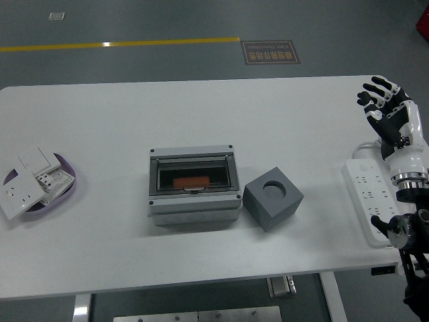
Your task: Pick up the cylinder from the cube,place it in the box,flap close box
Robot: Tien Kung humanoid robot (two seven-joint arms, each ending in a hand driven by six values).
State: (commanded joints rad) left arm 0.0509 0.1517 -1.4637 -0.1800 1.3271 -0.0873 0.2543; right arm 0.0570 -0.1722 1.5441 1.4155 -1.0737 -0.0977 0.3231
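Grey box (194,186): I log it near the middle of the white tabletop (201,107), its clear flap down over the window.
Cylinder (191,182): I see an orange piece lying inside the box behind the flap; I take this as the cylinder, though its shape is not clear through the window.
Cube (273,197): dark grey, just right of the box and apart from it, turned corner-on toward me; the round hole in its top face holds nothing.
Right robot hand (387,107): raised over the far right corner of the tabletop, fingers spread and slightly bent, nothing in its grasp, well apart from box and cube.
Power strip (369,199): white, along the right edge, below the forearm.
Purple dish (68,194): far left, holding white wall switches (30,178).
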